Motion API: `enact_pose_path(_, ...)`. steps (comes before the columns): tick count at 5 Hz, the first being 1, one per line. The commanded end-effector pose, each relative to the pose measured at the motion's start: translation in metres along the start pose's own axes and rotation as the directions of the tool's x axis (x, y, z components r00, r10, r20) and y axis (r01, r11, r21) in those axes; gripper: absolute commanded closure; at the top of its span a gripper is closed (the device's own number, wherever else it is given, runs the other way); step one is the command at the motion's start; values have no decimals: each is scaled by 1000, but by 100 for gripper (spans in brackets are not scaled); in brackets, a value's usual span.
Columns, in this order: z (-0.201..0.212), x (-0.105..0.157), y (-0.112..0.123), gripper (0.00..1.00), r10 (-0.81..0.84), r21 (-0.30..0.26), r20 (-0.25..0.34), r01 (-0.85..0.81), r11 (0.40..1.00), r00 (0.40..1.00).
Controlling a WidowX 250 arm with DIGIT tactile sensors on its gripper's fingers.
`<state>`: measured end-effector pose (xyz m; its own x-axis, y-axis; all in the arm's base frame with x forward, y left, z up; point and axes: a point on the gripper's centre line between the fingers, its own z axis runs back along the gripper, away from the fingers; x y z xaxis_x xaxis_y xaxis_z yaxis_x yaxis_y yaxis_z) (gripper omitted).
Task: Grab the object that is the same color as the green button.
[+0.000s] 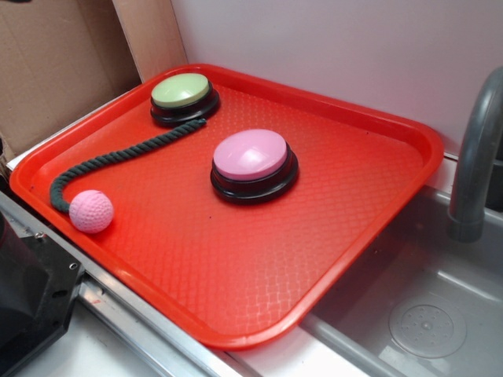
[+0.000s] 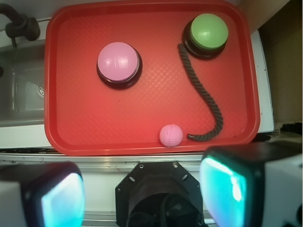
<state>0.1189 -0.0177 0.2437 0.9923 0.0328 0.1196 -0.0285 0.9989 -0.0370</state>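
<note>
- I see the red tray filling most of the wrist view, with a grey sink alongside it and a faucet rising at the exterior view's 3 o'clock edge.
- The green button sits on its black base at about 1 o'clock on the tray in my wrist view.
- The pink button, larger, sits at about 10 o'clock from the tray's centre, well apart from the green one.
- The dark green rope starts touching the green button's base, runs down toward 5 o'clock, then hooks back toward the pink ball.
- The ball rests at 6 o'clock near the tray's front rim, just beside the rope's free end.
- My gripper hangs off the tray at the 6 o'clock edge, its two fingers spread wide with nothing between them.
- Cardboard stands behind the tray at 10 o'clock in the exterior view.
</note>
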Motion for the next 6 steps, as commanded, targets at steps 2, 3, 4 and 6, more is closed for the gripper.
enact_pose_path(2,-18,18,25,0,125,16,40,-126,992,991)
enact_pose_path(3,-36,31,44,0,128,-31,43,-127,991,991)
enact_pose_path(4,-73,43,65,0,104,2,74,-104,995,992)
enact_pose_path(6,-127,48,97,0,127,43,90,-131,990,988)
